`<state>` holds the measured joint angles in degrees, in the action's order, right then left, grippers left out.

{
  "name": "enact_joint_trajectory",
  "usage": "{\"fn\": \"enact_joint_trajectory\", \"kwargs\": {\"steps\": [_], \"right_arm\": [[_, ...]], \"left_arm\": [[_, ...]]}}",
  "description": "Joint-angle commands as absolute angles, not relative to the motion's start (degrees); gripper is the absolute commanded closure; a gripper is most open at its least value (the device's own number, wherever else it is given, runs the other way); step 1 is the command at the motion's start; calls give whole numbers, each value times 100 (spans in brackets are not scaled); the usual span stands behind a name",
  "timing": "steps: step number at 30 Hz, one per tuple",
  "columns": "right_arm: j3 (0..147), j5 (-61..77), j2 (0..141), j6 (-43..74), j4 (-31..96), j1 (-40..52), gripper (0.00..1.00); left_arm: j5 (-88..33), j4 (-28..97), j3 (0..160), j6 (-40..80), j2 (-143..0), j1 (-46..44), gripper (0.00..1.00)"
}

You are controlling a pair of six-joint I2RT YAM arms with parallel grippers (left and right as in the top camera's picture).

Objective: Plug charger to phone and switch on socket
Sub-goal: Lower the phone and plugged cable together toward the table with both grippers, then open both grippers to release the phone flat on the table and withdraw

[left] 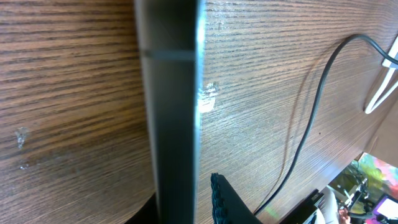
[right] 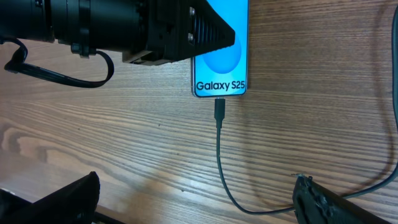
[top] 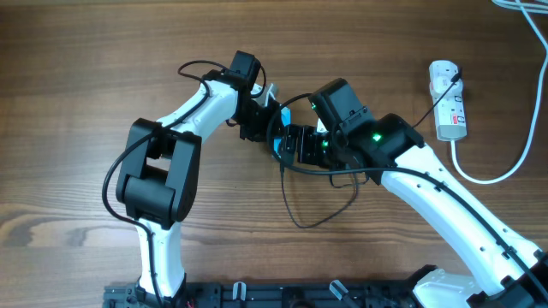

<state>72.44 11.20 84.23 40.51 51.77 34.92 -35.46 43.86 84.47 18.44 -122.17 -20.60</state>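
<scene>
1. Starting overhead, the left gripper and the right gripper are seen close together at the middle of the table. A cyan sliver of the phone shows between them. The charger is looped on the wood just below. The socket is set well apart near the right edge, with a white cable running from it.
2. In the left wrist view, the frame is crossed by a dark upright slab that cannot be identified. One serrated finger is seen at the bottom. The left jaws are slightly parted. The charger is seen curving across the wood at the right.
3. In the right wrist view, the phone is held up off the table, screen up, partly covered by the left gripper. The plug tip is set against the phone's lower edge; whether it is fully seated cannot be told. The right fingers are spread wide, one at each bottom corner.
</scene>
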Motion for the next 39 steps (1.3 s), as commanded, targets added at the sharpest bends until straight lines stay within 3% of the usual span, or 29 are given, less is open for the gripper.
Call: {"fn": "enact_joint_trajectory", "kwargs": {"steps": [1, 11, 20, 27, 39], "right_arm": [[7196, 1214, 8493, 4062, 5162, 3485, 0], [7196, 1214, 8493, 4027, 5207, 3485, 0], [7196, 1214, 8493, 3898, 5341, 3485, 0], [7196, 1214, 8493, 3896, 5365, 3485, 0], [7196, 1212, 8493, 3756, 5439, 3485, 0]], "left_arm": [[-3607, 4370, 8427, 1850, -12285, -2156, 80], [-3175, 4453, 8427, 1848, -12283, -2176, 77], [-3050, 4458, 8427, 1848, -12283, -2176, 69], [-2939, 4480, 8427, 1848, -12283, -2176, 53], [-2556, 4606, 8427, 1846, -12283, -2174, 49]]}}
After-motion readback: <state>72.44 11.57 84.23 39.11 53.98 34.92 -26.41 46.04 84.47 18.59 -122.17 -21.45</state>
